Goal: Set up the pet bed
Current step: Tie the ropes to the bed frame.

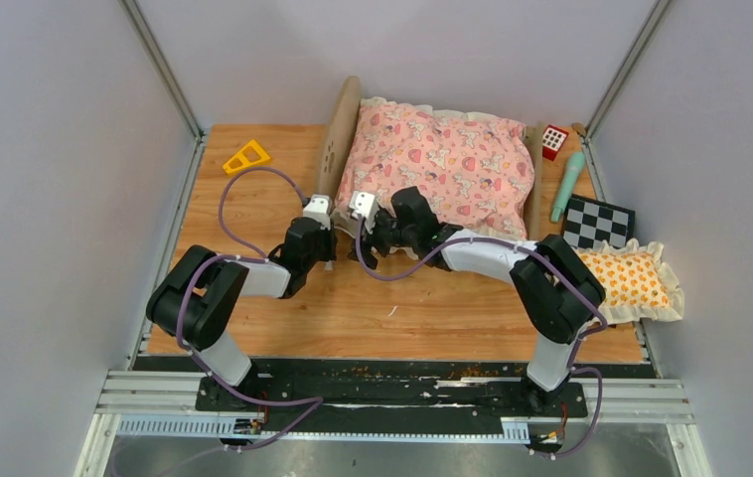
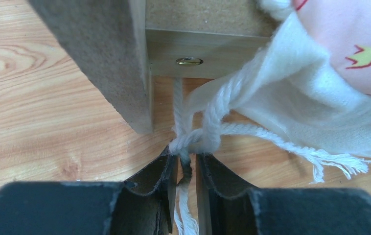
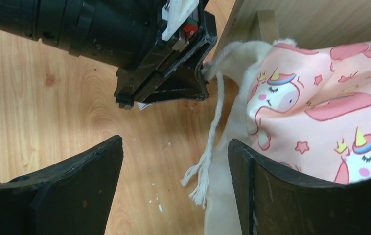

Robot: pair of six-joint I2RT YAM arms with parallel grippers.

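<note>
The pet bed (image 1: 432, 159) stands at the back middle of the table, its wooden headboard (image 1: 339, 134) on the left and the pink unicorn quilt (image 1: 442, 164) lying over it. In the left wrist view the quilt's white corner (image 2: 291, 98) ends in a knotted white cord (image 2: 200, 137) beside a bed leg (image 2: 110, 68). My left gripper (image 2: 187, 155) is slightly open around that cord just below the knot. My right gripper (image 3: 175, 142) is open beside the quilt (image 3: 320, 103), with the frayed cord end (image 3: 203, 171) hanging between its fingers, untouched. Both grippers (image 1: 319, 211) (image 1: 358, 212) meet at the bed's near left corner.
An orange-patterned frilled pillow (image 1: 633, 282) lies at the right edge next to a black-and-white checkered board (image 1: 598, 223). A teal stick (image 1: 567, 186) and a red block (image 1: 554, 140) sit at the back right, a yellow triangle (image 1: 246, 157) at the back left.
</note>
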